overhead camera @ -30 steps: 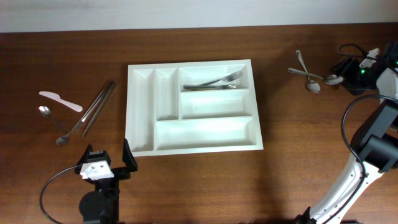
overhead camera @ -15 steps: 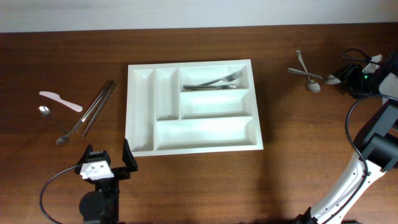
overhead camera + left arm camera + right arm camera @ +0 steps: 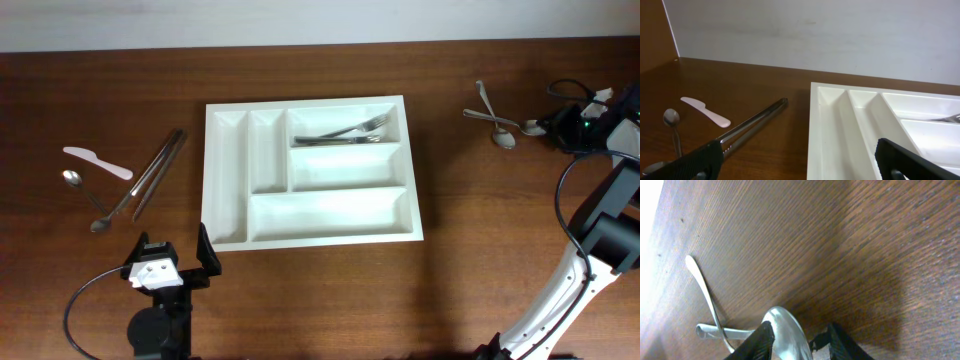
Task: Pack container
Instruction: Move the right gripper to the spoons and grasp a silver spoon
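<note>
The white container (image 3: 212, 180) lies mid-table with forks (image 3: 345, 131) in its top right compartment. Two crossed spoons lie at the far right. My right gripper (image 3: 552, 129) is down at the bowl of one spoon (image 3: 535, 127). In the right wrist view its fingers (image 3: 800, 330) are closing around that spoon's bowl (image 3: 787, 335), which rests on the wood. The second spoon (image 3: 503, 138) lies just to the left. My left gripper (image 3: 175, 255) hovers wide open near the container's (image 3: 830, 130) front left corner, its fingers (image 3: 805, 162) holding nothing.
Left of the container lie a long metal knife (image 3: 155, 175), a white plastic knife (image 3: 97, 161) and small spoons (image 3: 85, 195). The left wrist view shows both knives and a spoon (image 3: 671, 118). A pale wall runs behind the table.
The right gripper has come down onto the spoon's bowl and its fingers have closed in on it. The left arm has not moved.
</note>
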Motion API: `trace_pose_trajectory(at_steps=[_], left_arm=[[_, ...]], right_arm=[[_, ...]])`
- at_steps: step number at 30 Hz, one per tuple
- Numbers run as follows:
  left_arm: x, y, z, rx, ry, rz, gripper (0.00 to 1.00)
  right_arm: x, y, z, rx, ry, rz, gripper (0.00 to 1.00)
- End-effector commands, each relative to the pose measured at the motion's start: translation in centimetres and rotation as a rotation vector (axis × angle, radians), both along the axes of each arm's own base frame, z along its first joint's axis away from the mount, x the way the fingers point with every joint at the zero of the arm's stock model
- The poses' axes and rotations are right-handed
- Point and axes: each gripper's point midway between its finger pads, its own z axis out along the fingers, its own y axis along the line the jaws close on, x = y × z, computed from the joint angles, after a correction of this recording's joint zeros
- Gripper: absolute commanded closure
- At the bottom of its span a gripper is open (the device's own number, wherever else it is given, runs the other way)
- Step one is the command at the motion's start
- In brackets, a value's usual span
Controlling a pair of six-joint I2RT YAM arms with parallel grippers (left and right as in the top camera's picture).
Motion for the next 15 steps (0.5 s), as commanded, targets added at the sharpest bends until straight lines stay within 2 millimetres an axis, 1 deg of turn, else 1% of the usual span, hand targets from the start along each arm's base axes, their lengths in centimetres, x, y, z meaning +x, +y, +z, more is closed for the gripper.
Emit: trace_pose_trajectory(at_steps=[1,6,15], left_arm=[[0.01,-0.29,-0.08,0.015,-0.001,-0.016,0.01],[0.01,-0.29,-0.08,0.015,-0.001,-0.016,0.01],[0.01,-0.29,-0.08,0.015,-0.001,-0.016,0.01]], right_arm=[[-0.80,0.43,-3.27,0.022,0.065,-0.007,0.66],[-0.80,0.44,-3.27,0.022,0.065,-0.007,0.71],[-0.78,0.48,-3.27,0.022,0.065,-0.005,0.86]])
